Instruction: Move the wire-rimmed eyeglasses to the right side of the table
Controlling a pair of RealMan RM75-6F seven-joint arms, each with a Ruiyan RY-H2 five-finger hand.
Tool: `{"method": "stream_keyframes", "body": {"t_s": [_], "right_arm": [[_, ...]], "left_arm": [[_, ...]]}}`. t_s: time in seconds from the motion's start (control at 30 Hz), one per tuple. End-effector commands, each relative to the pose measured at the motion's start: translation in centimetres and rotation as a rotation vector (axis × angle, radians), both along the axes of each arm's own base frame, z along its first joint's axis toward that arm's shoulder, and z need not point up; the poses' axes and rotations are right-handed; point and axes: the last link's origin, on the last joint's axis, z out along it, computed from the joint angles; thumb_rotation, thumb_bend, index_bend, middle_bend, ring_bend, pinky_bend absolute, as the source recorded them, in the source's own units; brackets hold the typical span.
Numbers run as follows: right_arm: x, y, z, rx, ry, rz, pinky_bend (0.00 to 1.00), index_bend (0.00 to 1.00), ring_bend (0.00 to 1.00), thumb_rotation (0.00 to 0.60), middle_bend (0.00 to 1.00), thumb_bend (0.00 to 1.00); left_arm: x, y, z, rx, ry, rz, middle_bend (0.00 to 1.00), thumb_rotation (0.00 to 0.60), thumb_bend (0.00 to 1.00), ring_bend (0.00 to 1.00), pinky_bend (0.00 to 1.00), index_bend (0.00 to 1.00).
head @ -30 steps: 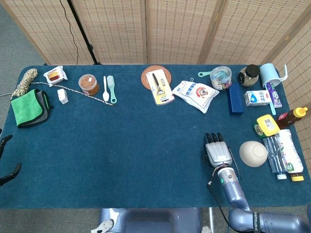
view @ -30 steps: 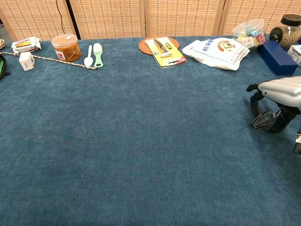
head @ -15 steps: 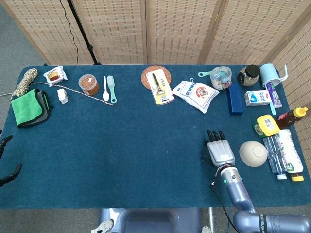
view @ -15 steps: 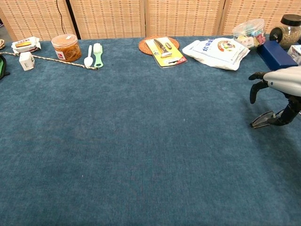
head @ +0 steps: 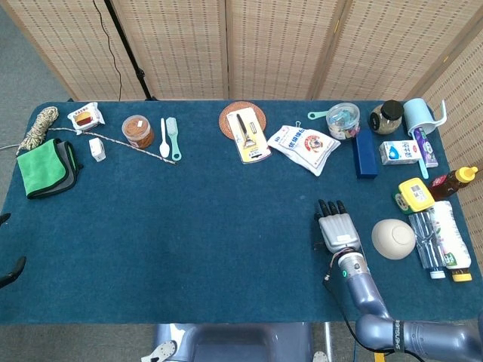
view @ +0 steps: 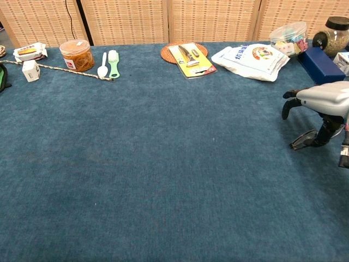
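Observation:
The wire-rimmed eyeglasses [view: 301, 141] lie on the blue cloth at the table's right side, in the chest view. My right hand [view: 322, 98] hovers just above them with its fingers curled downward and apart. Its dark thumb reaches down to the frame, and I cannot tell whether it touches. From the head view my right hand [head: 337, 228] covers the glasses, palm down. Only dark fingertips of my left hand [head: 9, 271] show at the table's left edge, spread and holding nothing.
A beige bowl [head: 393, 238] sits just right of my right hand, with bottles [head: 441, 241] and a yellow box [head: 414, 193] beyond it. A blue box [head: 365, 154] and a white bag [head: 304, 145] lie further back. The table [head: 196, 226] is covered in blue cloth.
My right hand has shifted slightly left. The glasses stay on the cloth. My left hand has slid further out of the left edge.

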Motion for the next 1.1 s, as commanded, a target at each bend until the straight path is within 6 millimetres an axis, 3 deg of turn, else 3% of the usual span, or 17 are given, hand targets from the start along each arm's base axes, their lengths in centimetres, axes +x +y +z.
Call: {"method": "stream_keyframes", "body": {"t_s": [0.03, 0.27, 0.6, 1.1], "right_arm": [[0.7, -0.8, -0.5, -0.001, 0.002, 0.000, 0.00, 0.23, 0.00, 0.600, 0.00, 0.35], [2.1, -2.5, -1.1, -0.034, 0.002, -0.018, 0.00, 0.23, 0.00, 0.600, 0.00, 0.34], [2.2, -3.8, -0.4, -0.070, 0.013, -0.048, 0.00, 0.24, 0.00, 0.600, 0.00, 0.35], [2.4, -0.6, 2.9, -0.029, -0.019, 0.027, 0.00, 0.25, 0.00, 0.600, 0.00, 0.34]], "left_arm": [[-0.1, 0.0, 0.0, 0.000, 0.000, 0.004, 0.00, 0.600, 0.29, 0.03, 0.02, 0.15], [-0.6, -0.2, 0.1, 0.003, 0.000, 0.015, 0.00, 0.600, 0.29, 0.03, 0.02, 0.15], [-0.7, -0.1, 0.0, 0.000, -0.004, 0.017, 0.00, 0.600, 0.29, 0.03, 0.02, 0.15], [0.2, 0.1, -0.2, -0.006, -0.009, -0.012, 0.00, 0.600, 0.29, 0.03, 0.02, 0.15]]}}
